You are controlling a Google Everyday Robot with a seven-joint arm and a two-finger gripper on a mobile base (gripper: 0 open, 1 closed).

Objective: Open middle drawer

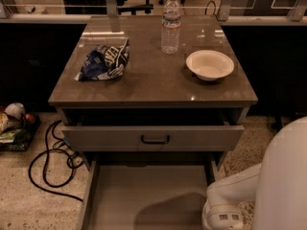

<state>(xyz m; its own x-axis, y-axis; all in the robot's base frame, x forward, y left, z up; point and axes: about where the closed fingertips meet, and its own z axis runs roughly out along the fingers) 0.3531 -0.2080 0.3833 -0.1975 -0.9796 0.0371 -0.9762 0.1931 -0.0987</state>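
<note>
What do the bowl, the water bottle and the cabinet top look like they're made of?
The bowl looks like ceramic or plastic: plain cream, smooth, thick rim. The water bottle is clear thin plastic, ribbed and see-through. The cabinet top is probably glossy laminate or glass-covered, as it shows sharp reflections. The claw sits at lower right, touching none.

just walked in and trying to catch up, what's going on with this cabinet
A robot is working on the cabinet. The middle drawer is already pulled far out, with its tray showing, while the top drawer above it sits only slightly out. The end effector is low at the right, beside the middle drawer's right side. A bottle, a bowl and a bag sit on top.
</note>
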